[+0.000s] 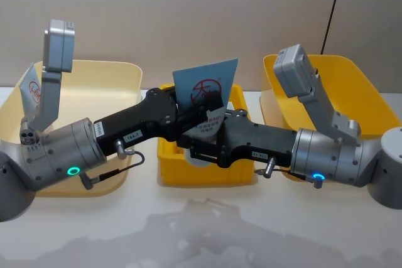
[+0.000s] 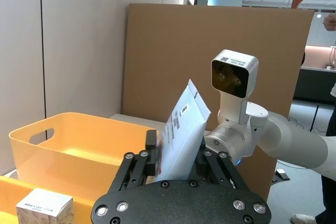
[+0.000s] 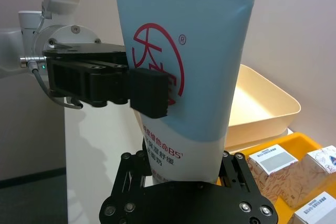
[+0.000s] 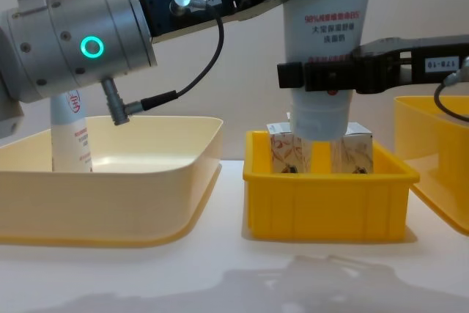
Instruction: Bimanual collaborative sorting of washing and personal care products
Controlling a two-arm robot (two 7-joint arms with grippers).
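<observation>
My left tool (image 3: 149, 92) was clamped on the pale-blue squeeze tube (image 3: 199, 77) at its red logo, and my right tool (image 4: 315, 76) was closing on the same tube lower down, near the white end. My left tool alone held the tube upright, flat crimped end up, with the white end just above the small yellow bin (image 4: 322, 203) in the middle of the bench (image 1: 201, 230). White cartons (image 4: 286, 148) with reddish-brown swirls sat in that bin, below the tube. A second tube (image 4: 71, 137) stood upright in the cream bin (image 4: 110, 203) on my left. A larger yellow bin (image 1: 358, 86) stood on my right.
</observation>
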